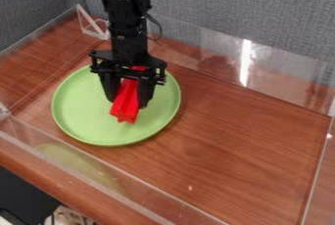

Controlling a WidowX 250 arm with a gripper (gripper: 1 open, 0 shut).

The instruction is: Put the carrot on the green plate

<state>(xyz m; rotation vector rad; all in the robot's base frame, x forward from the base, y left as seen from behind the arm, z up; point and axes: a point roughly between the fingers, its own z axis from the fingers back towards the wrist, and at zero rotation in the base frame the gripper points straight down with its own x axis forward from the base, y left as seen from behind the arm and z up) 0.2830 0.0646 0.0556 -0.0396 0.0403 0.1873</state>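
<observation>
One carrot [125,104], over green plate [86,123], right of plate center; contact with plate not confirmed. Gripper [127,94] clamped on carrot. I judge placement step in hand. Next: confirm support, release, retract upward. Plate, sole container visible, holds nothing else I can see.

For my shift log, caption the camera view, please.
The gripper holds the red carrot over the green plate on the wooden table.

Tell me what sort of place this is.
Probably a robot test station: a robot arm over a wooden tabletop, clear panels along its edges, and grey fabric-like partitions behind.
</observation>
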